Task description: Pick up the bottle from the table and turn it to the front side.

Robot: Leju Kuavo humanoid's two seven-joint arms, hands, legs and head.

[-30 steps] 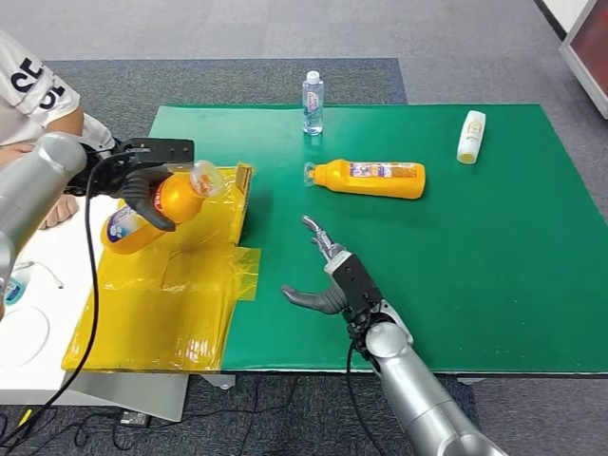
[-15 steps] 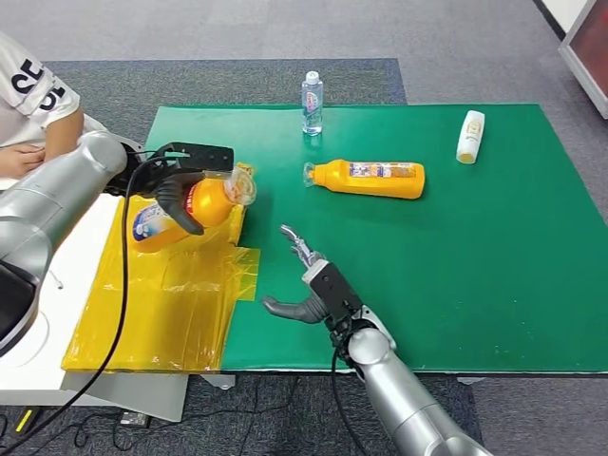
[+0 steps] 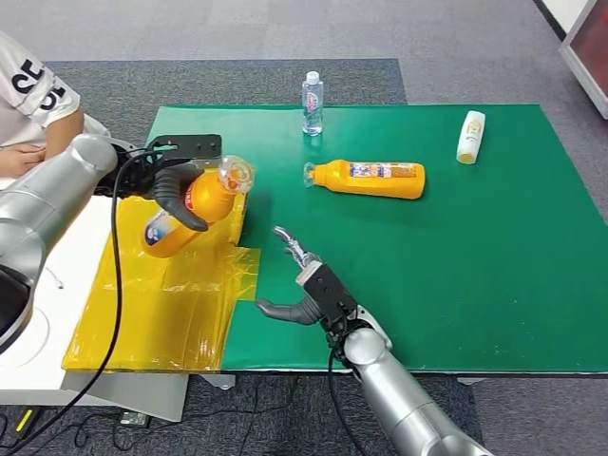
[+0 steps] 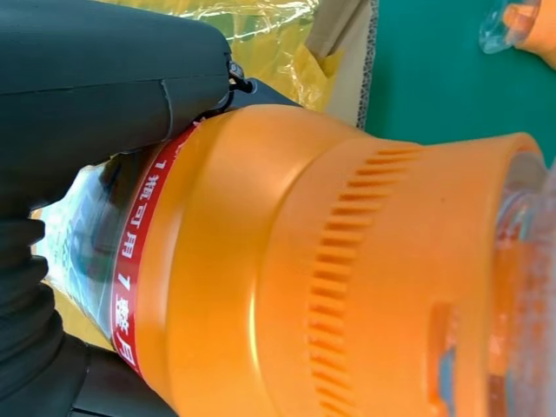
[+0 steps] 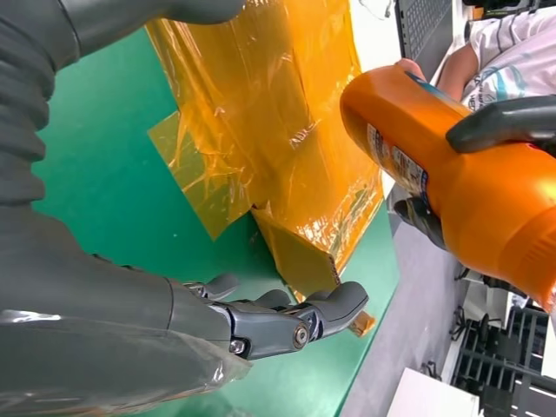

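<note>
Left hand (image 3: 171,186) grips an orange bottle (image 3: 192,209) around its body and holds it tilted in the air above the yellow plastic sheet (image 3: 164,304), clear cap end raised toward the green mat (image 3: 465,256), base end lower toward the white table (image 3: 28,332). Bottle body is glossy orange, with a ribbed shoulder and a transparent cap (image 3: 235,174). The left wrist view shows a red band with white characters (image 4: 135,287) next to a clear-film label. The base end carries a blue and white label. Dark fingers (image 4: 98,78) wrap across the label section.

Right hand (image 3: 308,285) hovers low over the near part of the mat, fingers spread, holding nothing.

A second orange bottle (image 3: 370,178) lies on its side mid-mat. A small clear water bottle (image 3: 312,102) stands at the far edge. A white bottle (image 3: 471,136) lies near the far right. A person's arm (image 3: 36,142) rests at the far left.
</note>
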